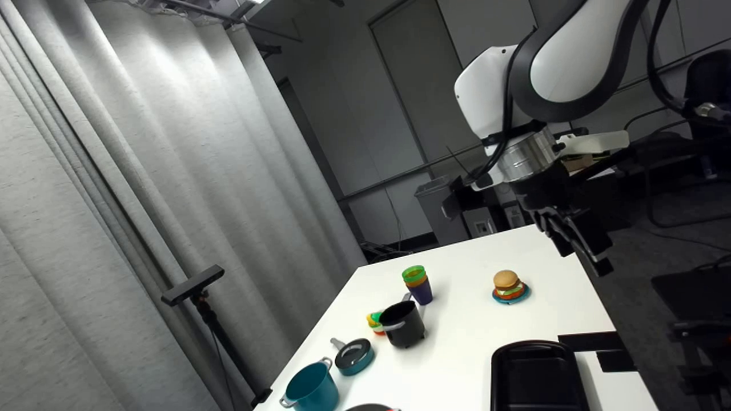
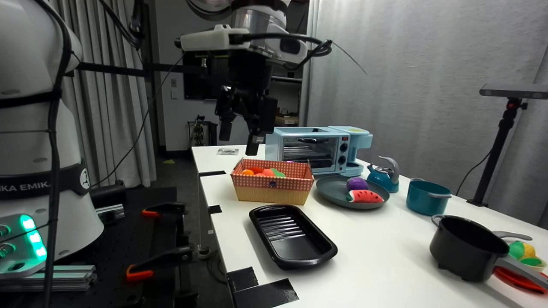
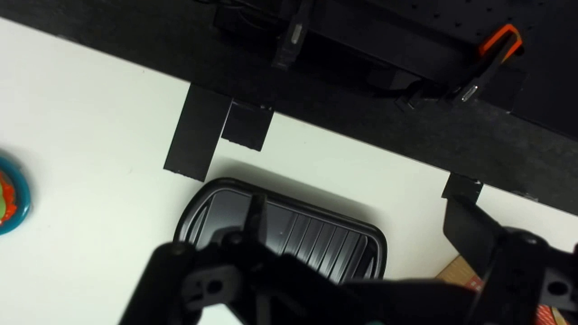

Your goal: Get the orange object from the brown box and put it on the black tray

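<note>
the tool [image 2: 239, 139] hangs in the air, well up from the bench [image 2: 376, 244], its two fingers [image 3: 469, 232] standing wide apart. the orange object [image 2: 247, 172] is lower than the tool, inside the brown box [image 2: 272, 196], next to a reddish lump [image 2: 269, 172] and a green piece [image 2: 278, 173]; the box wall hides their lower parts. in the wrist view the box shows only in part, beyond the finger on the right of that view.

the black tray [image 3: 316, 225] lies below the tool on the bench, beside the box. its ribbed floor shows between the fingers in the wrist view, the rest hidden by the tool. i cannot tell whether the tool is straight over it.

beyond the tool, in an exterior view, stands a light blue oven [image 2: 314, 149]. beside the box, a gray plate [image 2: 329, 188] carries a watermelon slice [image 2: 365, 196] and a purple lump [image 2: 357, 184]. farther from the tool are a teal kettle [image 2: 384, 177], a teal pot [image 2: 427, 203] and a black pot [image 2: 464, 248]. past the finger on the left of the wrist view, a teal plate [image 3: 23, 207] holds a burger [image 1: 507, 282].
</note>
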Available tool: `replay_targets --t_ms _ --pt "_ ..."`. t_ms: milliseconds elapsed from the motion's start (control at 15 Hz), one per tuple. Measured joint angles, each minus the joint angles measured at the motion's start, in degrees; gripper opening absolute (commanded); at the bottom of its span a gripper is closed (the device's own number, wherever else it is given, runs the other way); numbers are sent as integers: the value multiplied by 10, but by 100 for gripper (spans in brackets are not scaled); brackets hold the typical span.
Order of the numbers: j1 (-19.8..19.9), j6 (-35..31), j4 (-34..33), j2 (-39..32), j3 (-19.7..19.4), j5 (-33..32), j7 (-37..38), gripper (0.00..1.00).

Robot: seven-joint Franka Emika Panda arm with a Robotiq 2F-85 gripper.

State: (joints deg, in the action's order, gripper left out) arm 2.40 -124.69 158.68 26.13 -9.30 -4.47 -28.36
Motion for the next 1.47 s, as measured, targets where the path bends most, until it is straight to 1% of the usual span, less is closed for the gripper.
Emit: replay_targets --t_ms 333,533,867,1200,1467 --pt "-28 -61 0 -36 31 1 16 100" --pt "-48 -80 0 -58 45 4 17 100" --pt "-78 -81 -5 -103 64 4 4 100" --pt "-89 -81 -25 -152 82 1 -30 100" --pt "-97 -82 -56 -195 105 0 -49 100"
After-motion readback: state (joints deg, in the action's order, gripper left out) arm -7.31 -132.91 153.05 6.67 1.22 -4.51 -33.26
